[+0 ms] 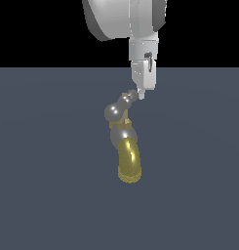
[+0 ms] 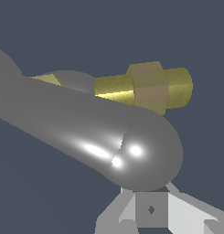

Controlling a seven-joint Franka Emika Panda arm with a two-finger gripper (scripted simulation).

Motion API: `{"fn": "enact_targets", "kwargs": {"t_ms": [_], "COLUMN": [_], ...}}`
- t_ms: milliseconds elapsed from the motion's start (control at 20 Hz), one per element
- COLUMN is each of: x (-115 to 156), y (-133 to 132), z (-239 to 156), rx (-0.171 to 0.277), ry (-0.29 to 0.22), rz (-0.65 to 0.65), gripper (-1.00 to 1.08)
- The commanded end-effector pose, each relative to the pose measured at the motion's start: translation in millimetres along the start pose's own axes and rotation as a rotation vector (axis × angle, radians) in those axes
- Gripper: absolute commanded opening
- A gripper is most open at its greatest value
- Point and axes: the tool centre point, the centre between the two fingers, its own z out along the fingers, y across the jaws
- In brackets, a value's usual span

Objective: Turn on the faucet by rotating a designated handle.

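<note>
The faucet [image 1: 124, 137] stands on the grey floor, its curved brass-gold spout [image 1: 129, 163] pointing toward the camera in the exterior view. Its handle [image 1: 119, 106], a silver crossbar with bulbous ends, slants up toward the exterior view's right. My gripper [image 1: 140, 94] comes down from above, and its tip rests against the handle's upper end. The fingers look pressed together with nothing between them. In the wrist view the handle [image 2: 86, 132] fills the frame, its rounded end just ahead of my gripper [image 2: 151, 208]. The brass hub [image 2: 150, 87] shows behind it.
The white arm [image 1: 123, 17] hangs in from the top of the exterior view. A flat dark grey floor [image 1: 43, 195] surrounds the faucet, with black background beyond it.
</note>
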Motion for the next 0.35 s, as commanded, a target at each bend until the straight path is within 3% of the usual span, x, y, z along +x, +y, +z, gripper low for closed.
{"fn": "enact_targets", "kwargs": {"t_ms": [0,300], "x": [66,106], "y": [6,10], "z": [-3,-5], "rx": [0.002,0.000], "ry": [0.027,0.030], "rz": [-0.073,-0.087], "gripper": [-1.00,-1.00]}}
